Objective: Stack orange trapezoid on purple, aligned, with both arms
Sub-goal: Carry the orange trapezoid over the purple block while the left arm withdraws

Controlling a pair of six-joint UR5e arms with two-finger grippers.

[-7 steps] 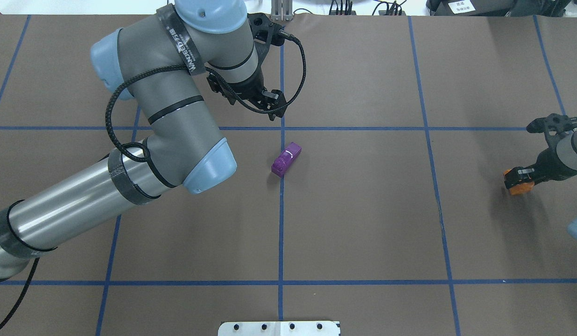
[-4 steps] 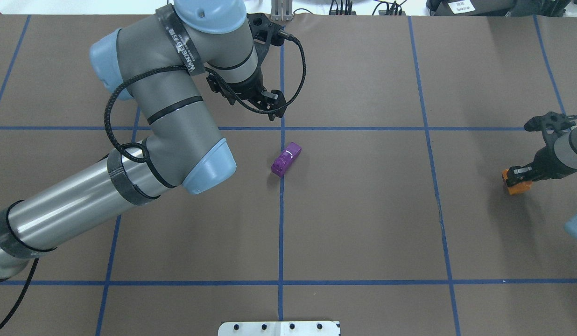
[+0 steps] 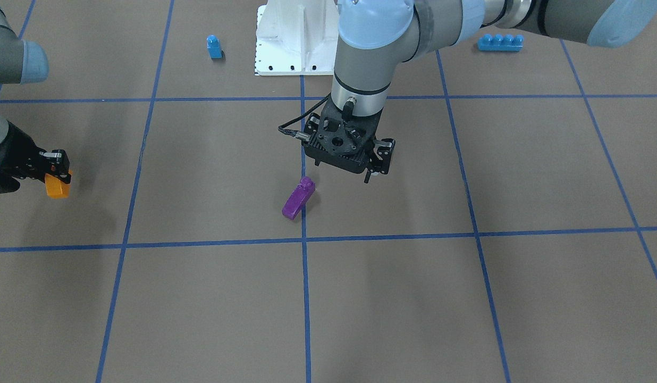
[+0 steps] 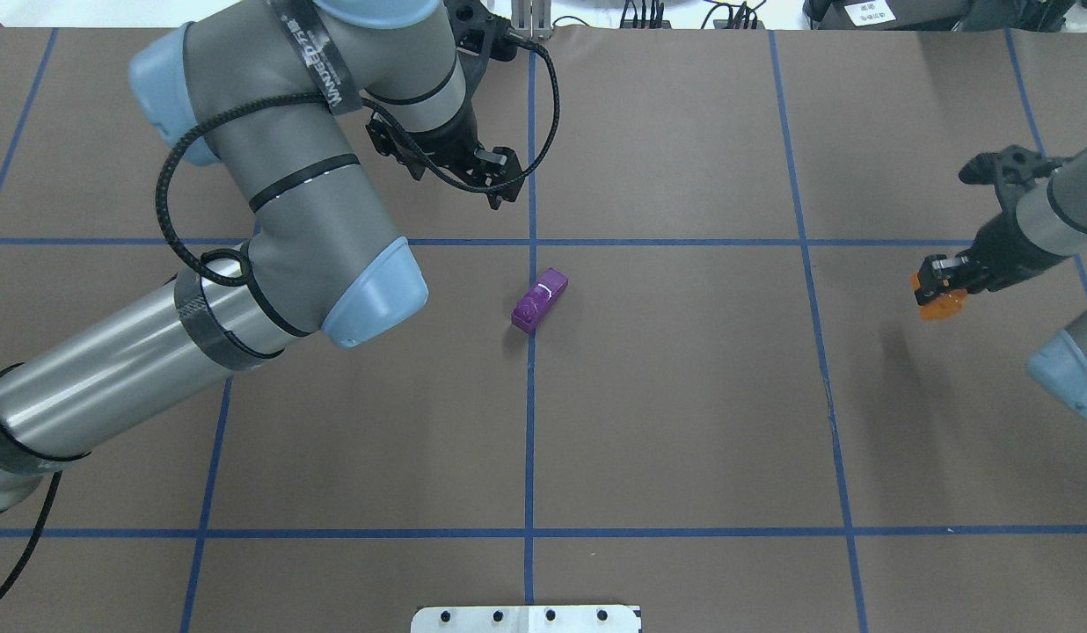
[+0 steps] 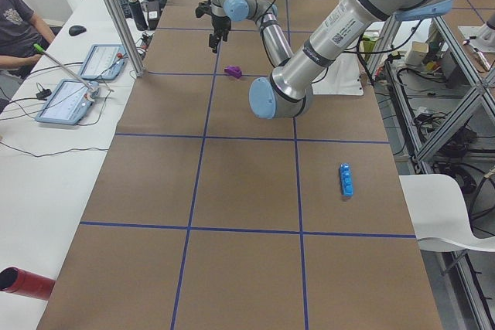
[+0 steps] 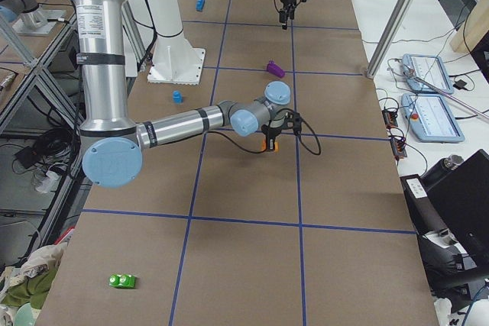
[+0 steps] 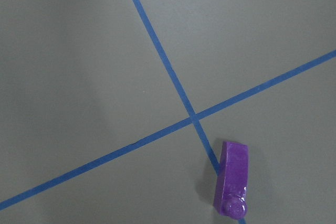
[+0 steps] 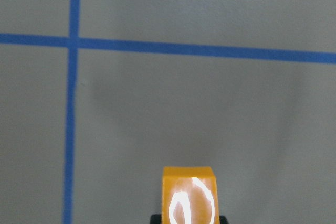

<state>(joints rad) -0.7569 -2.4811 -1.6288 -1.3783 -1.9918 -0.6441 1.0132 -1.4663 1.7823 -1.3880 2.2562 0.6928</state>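
Purple block [image 7: 232,181] clearest in left-wrist view

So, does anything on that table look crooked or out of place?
Nothing looks damaged or spilled. The purple block lies slanted over a blue tape line, not square to the grid. The orange block is held in the right gripper.

Orange trapezoid [image 4: 939,305] gripped in right hand [image 4: 939,290]; purple [image 4: 539,301] lies loose, stud up.

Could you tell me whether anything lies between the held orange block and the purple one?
Nothing visible does: only bare table separates the orange trapezoid in the right gripper from the purple block.
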